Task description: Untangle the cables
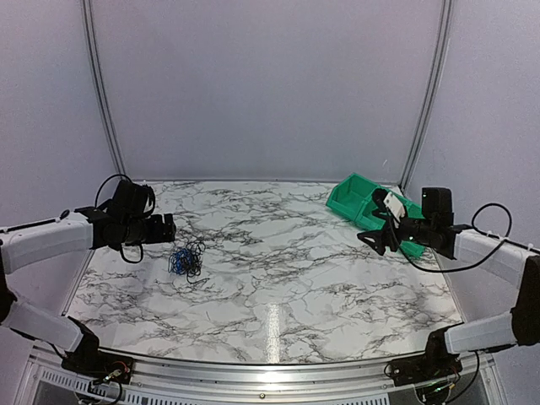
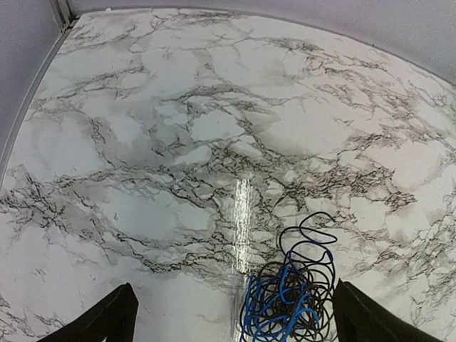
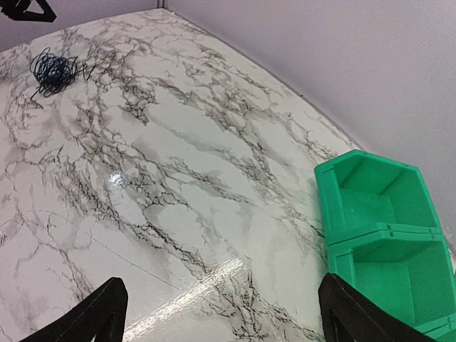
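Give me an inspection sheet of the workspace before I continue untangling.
Surface: marble-patterned table, one glare streak.
Job's things: cable wad, blue and black loops, one tangle, left side.
Clutter: green bin, far right, both compartments in clear view empty.
Grippers: left gripper open by the wad, not touching; right gripper open near the bin, holding nothing.
Cables: black arm leads loop at both wrists.
Surroundings: plain pale walls, metal rails.

No lettering, number or brand can be read — the white patch (image 1: 391, 203) atop the right gripper (image 1: 372, 240) is too small.
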`<state>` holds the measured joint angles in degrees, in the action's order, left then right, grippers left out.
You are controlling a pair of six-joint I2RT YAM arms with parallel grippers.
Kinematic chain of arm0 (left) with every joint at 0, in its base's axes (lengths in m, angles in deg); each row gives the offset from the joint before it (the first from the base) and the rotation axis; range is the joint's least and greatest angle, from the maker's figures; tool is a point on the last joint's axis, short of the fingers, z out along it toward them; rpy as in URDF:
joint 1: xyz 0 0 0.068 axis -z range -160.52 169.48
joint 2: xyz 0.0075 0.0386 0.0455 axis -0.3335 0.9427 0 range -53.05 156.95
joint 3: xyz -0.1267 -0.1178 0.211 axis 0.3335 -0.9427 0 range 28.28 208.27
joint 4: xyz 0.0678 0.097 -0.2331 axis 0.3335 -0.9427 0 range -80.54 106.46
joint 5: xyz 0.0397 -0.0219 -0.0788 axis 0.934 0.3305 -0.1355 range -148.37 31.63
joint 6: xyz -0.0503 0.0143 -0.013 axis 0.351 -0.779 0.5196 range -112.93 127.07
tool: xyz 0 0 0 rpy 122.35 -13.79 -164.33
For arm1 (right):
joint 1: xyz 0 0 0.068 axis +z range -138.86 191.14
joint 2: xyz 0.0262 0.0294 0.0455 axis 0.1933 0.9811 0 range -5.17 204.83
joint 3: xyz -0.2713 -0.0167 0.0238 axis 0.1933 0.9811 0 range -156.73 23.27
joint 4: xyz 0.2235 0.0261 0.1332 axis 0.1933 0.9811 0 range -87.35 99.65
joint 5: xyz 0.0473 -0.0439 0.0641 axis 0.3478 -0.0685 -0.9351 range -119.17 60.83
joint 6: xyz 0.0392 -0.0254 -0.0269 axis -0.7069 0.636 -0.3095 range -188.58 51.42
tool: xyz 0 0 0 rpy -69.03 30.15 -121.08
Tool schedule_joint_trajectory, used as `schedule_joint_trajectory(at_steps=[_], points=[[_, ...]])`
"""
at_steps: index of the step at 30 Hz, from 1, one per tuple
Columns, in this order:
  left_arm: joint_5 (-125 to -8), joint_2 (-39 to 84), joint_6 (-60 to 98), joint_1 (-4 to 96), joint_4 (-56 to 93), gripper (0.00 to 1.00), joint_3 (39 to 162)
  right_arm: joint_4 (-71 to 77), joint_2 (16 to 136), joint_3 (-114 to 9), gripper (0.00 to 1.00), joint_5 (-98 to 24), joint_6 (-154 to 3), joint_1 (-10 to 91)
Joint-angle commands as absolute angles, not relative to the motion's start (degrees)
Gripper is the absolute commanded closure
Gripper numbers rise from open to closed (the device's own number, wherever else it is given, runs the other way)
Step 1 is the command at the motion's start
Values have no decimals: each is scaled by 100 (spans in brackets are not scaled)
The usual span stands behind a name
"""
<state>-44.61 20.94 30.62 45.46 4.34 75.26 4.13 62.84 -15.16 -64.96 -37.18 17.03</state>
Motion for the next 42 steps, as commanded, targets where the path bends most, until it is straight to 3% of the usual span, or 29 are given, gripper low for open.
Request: schedule_joint_trajectory(at_steps=[1,13,22,30,35,42], points=[[-4635,2626,3352,4587,95,1,7492,777,6622,-1798,8,-6338,-3120,2180],[-5624,4031,3539,5046,840,1,7872,898,6608,-1780,9,-6055,-2735,2568],[-6304,4803,3330,6048,1338,13,8332,892,6535,-1740,10,-6016,-2692,2582],[-6715,4639,3454,6665,1589,17,8412,863,6538,-1720,11,-6019,-2691,2582],[-6271,3906,3093,6721,1661,9,8359,863,6566,-1709,11,-6059,-2692,2582],[-5101,3372,2279,6592,577,1,9169,704,6657,-1752,15,-6330,-3073,2587]])
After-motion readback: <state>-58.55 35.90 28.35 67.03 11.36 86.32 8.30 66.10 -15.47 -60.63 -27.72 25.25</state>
